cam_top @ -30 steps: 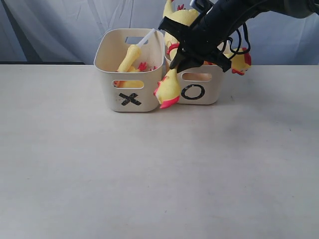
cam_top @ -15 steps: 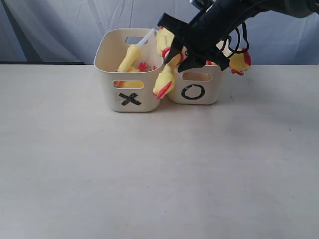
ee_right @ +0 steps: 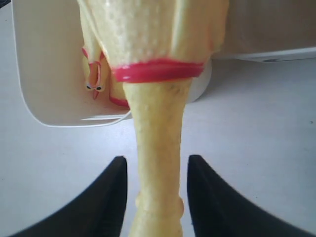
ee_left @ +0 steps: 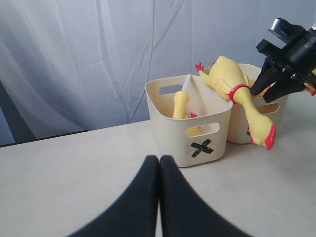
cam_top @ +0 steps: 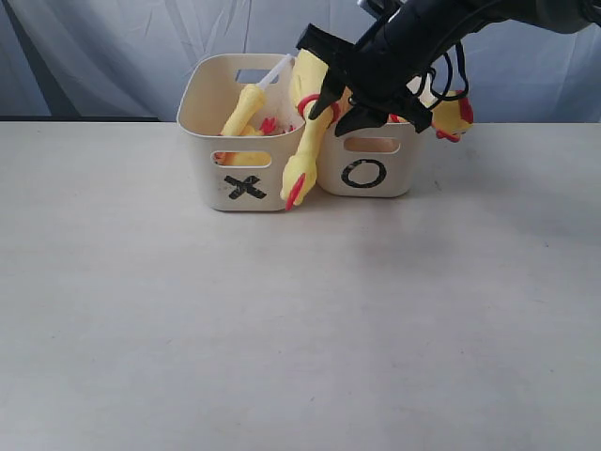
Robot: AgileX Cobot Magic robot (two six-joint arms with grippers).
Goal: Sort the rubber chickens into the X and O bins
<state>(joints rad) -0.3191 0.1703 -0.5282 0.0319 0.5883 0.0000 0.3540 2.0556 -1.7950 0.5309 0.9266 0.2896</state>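
R fingers (ee_right: 111, 197) spread astride neck of long chicken (cam_top: 308, 141), not gripping; body over X bin (cam_top: 202, 178) / O bin (cam_top: 399, 178) rims, head dangling. L fingers (ee_left: 143, 197) pressed together, empty.

Long red-banded chicken (cam_top: 307, 146) hanging head-down between X bin (cam_top: 202, 160) and O bin (cam_top: 399, 174), second chicken (cam_top: 246, 105) inside X bin

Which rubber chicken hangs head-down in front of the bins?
The long chicken with the red neck band, neck between the fingers of the right gripper. A second chicken sits in the X bin; a third chicken at the O bin's right edge.
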